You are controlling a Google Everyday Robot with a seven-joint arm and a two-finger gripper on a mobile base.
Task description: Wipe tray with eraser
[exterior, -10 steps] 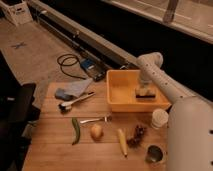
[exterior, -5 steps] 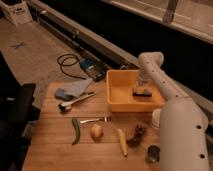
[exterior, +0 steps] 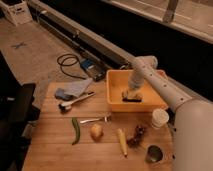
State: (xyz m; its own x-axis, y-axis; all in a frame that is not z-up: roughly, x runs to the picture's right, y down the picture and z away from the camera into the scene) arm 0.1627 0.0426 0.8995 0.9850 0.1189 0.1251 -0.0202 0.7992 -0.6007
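The yellow-orange tray (exterior: 114, 95) stands on the wooden board at the back right. The eraser (exterior: 131, 97), a small block with a pale top and dark base, lies on the tray floor left of its middle. My gripper (exterior: 131, 91) reaches down into the tray from the elbow above and is shut on the eraser, pressing it against the floor. The white arm (exterior: 165, 90) runs in from the lower right over the tray's right rim.
On the wooden board (exterior: 50, 147) lie a bluish-grey cloth (exterior: 72, 90), a brush tool (exterior: 75, 101), a green pod (exterior: 75, 131), a fork (exterior: 95, 119), a potato (exterior: 96, 131), a yellow cob (exterior: 121, 141), dark grapes (exterior: 136, 135), a white cup (exterior: 160, 118) and a metal can (exterior: 154, 153).
My gripper has slid the eraser leftward across the tray floor, from the right part toward the left of the middle. Nothing else has moved.
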